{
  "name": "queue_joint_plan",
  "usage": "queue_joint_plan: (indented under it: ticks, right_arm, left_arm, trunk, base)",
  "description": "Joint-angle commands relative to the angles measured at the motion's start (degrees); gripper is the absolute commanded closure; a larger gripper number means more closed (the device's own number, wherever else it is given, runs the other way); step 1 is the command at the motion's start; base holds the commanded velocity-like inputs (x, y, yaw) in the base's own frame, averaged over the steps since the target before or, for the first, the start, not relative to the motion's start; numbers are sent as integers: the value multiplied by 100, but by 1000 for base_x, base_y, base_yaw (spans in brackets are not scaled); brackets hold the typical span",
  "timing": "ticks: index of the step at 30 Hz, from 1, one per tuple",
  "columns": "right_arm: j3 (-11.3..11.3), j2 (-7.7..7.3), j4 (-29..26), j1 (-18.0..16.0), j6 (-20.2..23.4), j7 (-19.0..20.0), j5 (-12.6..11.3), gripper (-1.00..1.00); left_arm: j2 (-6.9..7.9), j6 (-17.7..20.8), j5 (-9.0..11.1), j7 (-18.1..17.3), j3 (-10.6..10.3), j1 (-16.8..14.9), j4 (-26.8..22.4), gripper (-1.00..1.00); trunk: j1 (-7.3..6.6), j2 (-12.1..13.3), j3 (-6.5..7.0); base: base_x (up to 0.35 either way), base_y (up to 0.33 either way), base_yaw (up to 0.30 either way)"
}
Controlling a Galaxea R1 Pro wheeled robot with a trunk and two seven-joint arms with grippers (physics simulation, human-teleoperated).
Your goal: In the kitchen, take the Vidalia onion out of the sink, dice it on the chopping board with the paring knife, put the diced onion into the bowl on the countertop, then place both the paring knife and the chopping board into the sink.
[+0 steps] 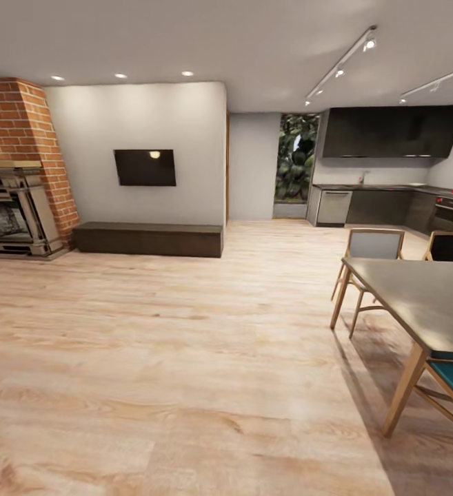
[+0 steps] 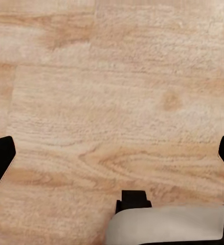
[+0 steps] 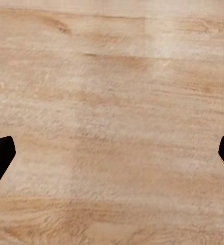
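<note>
Above wood floor (image 2: 117, 102), left pincer (image 2: 112, 158) spread

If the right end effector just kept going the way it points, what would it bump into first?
Most likely the wooden floor: the open right end effector points straight at the planks, nothing between them. How far is unclear.

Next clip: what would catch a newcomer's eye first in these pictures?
The wide wooden floor dominates, with a brick fireplace at far left and a wall-mounted TV above a low dark bench. A dining table with chairs stands at right, the dark kitchen far behind it. Both wrist views look at floorboards between spread fingertips.
</note>
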Motion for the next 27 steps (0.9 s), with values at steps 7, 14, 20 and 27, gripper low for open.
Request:
queue_joint_plan:
  ticks: [7, 14, 20, 27]
  right_arm:
    - [-1, 1, -4, 0, -10, -1, 0, -100]
    - [-1, 4, -4, 0, -10, -1, 1, -100]
    - [-1, 10, -4, 0, -10, -1, 1, -100]
    - [-1, 10, -4, 0, -10, -1, 1, -100]
  left_arm:
    - [1, -12, 5, -3, 2, 1, -3, -100]
    - [1, -12, 5, -3, 2, 1, -3, -100]
    - [1, -12, 5, -3, 2, 1, 2, -100]
    - [1, -12, 5, -3, 2, 1, 5, -100]
  trunk:
    - [3, -2, -4]
    - [3, -2, -4]
    - [3, -2, -4]
    - [3, -2, -4]
  base:
    - [317, 0, -176]
    - [317, 0, -152]
    - [317, 0, -15]
    - [317, 0, -1]
